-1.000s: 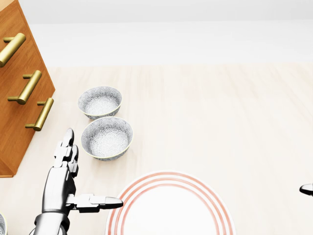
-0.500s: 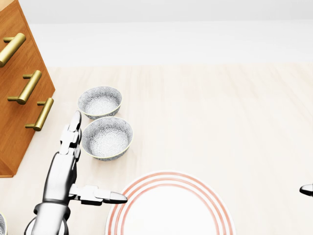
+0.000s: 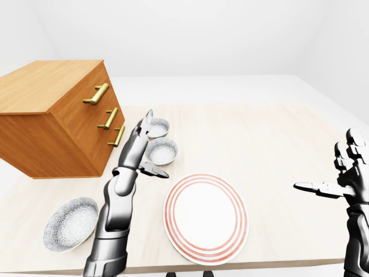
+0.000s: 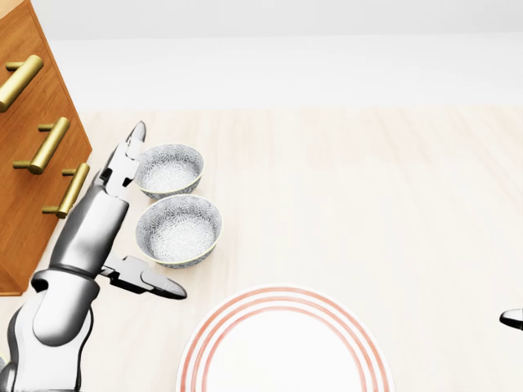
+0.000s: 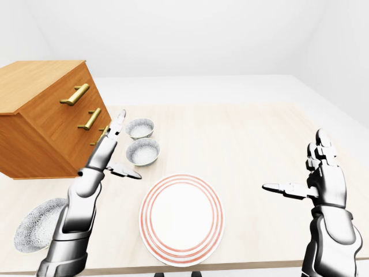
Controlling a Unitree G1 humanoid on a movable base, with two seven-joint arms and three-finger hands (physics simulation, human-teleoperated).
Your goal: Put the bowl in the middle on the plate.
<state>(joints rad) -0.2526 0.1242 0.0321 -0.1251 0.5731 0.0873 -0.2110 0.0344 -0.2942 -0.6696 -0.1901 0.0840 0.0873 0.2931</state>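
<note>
Left-eye view: my left hand [image 3: 136, 149] is stretched out flat over the table, fingers straight and thumb splayed, grasping nothing. It lies just left of the middle bowl [image 3: 161, 151], which sits between the far bowl [image 3: 157, 127] and the plate [image 3: 206, 216]. The near bowl [image 3: 70, 223] is well apart at lower left.

Head view: within the last second this hand has slid up the picture. It was below and left of the middle bowl, and now my palm runs along its left rim. My fingertips reach the far bowl's left side and my thumb points across just beneath the middle bowl. The bowls and plate have not shifted. I judge the reach is nearly done, and closing on the rim comes next.

Right-eye view: my right hand [image 5: 323, 180] hangs at the right, well apart from the plate, fingers released and empty.
</note>
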